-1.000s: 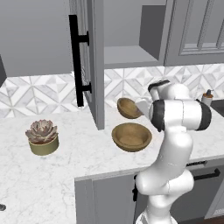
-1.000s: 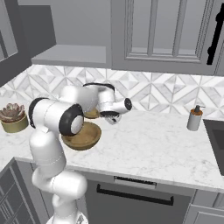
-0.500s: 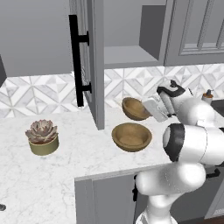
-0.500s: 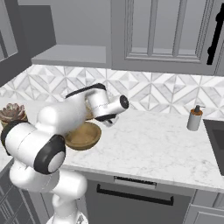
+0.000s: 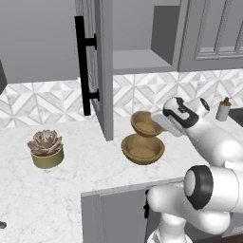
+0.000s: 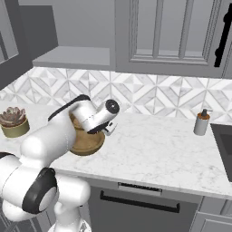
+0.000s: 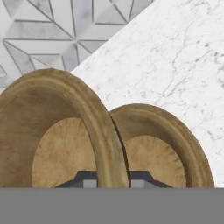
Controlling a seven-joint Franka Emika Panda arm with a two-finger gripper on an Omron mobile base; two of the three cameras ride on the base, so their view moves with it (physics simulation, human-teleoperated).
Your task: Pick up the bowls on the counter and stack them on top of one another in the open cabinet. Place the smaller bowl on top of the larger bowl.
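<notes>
Both bowls were round, thick-rimmed wood with visible grain. The small bowl (image 5: pixel 144 123) hung tilted above the marble bench (image 5: pixel 85 180), its rim clamped in the tool (image 7: pixel 109 177), just behind the large bowl (image 5: pixel 143 148) near the front edge. A succulent pot (image 5: pixel 46 149) stood well left; the cabinet (image 5: pixel 142 59) was open above.

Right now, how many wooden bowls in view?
2: one bowl near the backsplash, held tilted at the hand; another bowl on the counter just in front.

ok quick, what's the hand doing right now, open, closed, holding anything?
Hand: closed on the rim of a tilted wooden bowl, one fingertip on each side of the rim.
</notes>
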